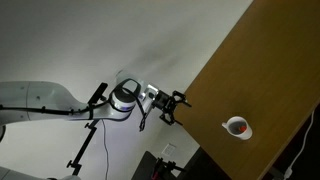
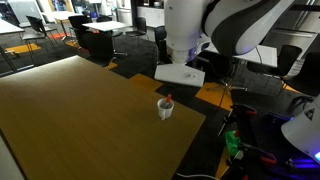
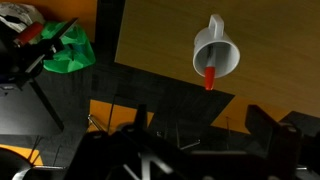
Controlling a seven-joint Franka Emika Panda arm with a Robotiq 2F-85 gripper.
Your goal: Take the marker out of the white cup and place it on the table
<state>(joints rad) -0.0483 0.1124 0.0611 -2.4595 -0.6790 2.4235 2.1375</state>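
**Off the Desk Edge: Line Up Before Reaching In**

Near the desk's [image 2: 80, 115] edge stands the white cup [image 2: 166, 108], with the red marker [image 2: 168, 99] poking above its rim. In an exterior view the end effector [image 1: 172, 104] hangs beyond the desk, fingers spread and empty, the cup at about 4 o'clock from it. In the wrist view the marker shows at the cup's 6 o'clock rim. To do this well, centre over that exposed tip, straddle it, pinch only the marker and lift straight, so the cup is not tipped.
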